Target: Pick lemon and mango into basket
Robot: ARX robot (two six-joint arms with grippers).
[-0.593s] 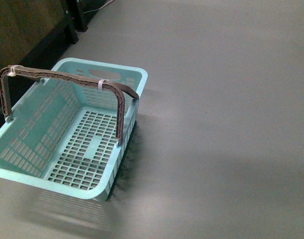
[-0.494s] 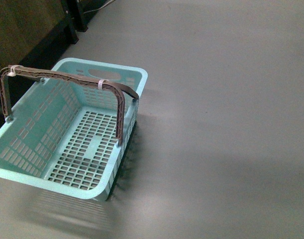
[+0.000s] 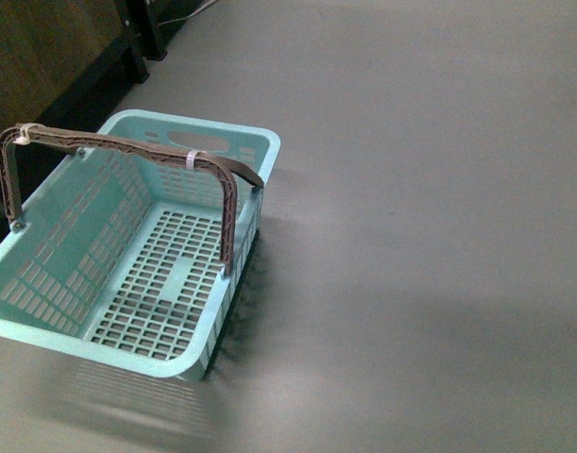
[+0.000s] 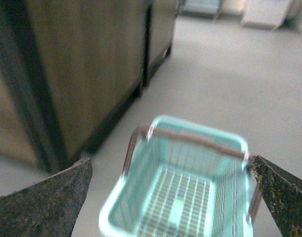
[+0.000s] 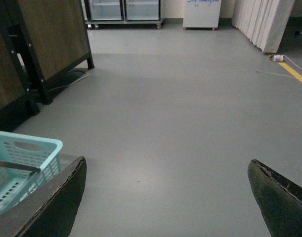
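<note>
Sitting on the grey floor (image 3: 411, 236) at the left, the basket (image 3: 71, 241) holds nothing; its slotted bottom shows through. Neither lemon nor mango appears in any view, so both picks look undone. The left gripper (image 4: 170, 163) hangs short of the basket, jaws spread wide, gripping nothing. The right gripper (image 5: 166, 162), likewise spread, faces floor right of it.

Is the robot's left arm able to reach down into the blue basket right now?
Probably yes. The open left gripper faces the basket with nothing between them. The raised brown handle crosses the top, so it must dodge that.
</note>
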